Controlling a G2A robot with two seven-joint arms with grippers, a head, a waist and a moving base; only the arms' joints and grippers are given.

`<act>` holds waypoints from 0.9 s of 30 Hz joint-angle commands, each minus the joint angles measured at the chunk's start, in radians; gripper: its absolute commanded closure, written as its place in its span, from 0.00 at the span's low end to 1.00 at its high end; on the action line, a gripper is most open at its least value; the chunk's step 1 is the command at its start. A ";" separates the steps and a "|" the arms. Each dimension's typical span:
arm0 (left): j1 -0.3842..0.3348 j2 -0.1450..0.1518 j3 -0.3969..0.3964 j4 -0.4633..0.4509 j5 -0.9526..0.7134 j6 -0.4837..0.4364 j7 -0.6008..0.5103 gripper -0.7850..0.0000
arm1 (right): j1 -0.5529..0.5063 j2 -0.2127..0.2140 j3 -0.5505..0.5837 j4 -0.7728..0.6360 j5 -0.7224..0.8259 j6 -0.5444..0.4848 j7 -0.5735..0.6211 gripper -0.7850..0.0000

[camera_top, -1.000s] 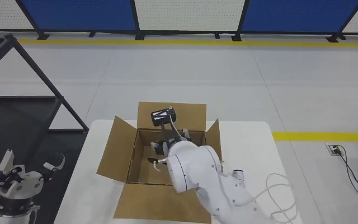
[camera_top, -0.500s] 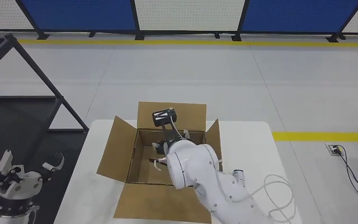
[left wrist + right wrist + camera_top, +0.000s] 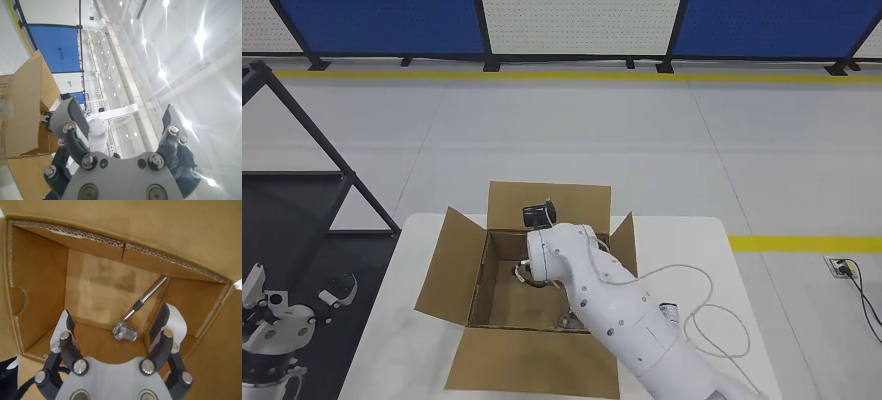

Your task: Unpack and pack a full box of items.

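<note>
1 cardboard box (image 3: 457, 265), 4 flaps open, mid table (image 3: 682, 250). Right claw (image 3: 115, 310) down inside box, fingers spread wide, nothing betw. them. 1 metal rod (image 3: 147, 296) w/ clear knob (image 3: 124, 331) in box: knob against near wall by a corner just beyond claw, shaft lying across box floor. Left claw (image 3: 121, 106) off table's left near side, pointing up, also spread wide, empty.

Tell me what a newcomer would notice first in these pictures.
An open cardboard box sits on the white table, a white arm bent over it. The right gripper hangs open above a metal rod with a clear plastic head, lying across the floor inside. The left gripper, open, faces the ceiling.
</note>
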 commanded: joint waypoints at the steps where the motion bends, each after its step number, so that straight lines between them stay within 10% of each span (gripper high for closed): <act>1: -0.008 0.003 -0.003 0.007 0.001 0.010 -0.008 0.00 | 0.044 -0.033 0.006 0.141 0.038 0.017 -0.016 0.00; 8: -0.031 0.009 0.001 0.026 0.005 0.025 -0.017 0.00 | 0.186 -0.132 0.061 0.522 0.261 0.094 -0.094 0.00; 21: -0.030 0.010 0.024 0.023 0.017 0.006 0.000 0.00 | 0.181 -0.132 0.061 0.520 0.262 0.087 -0.102 0.00; 27: -0.030 0.010 0.024 0.023 0.017 0.006 0.000 0.00 | 0.141 -0.108 0.049 0.527 0.209 -0.141 -0.177 0.00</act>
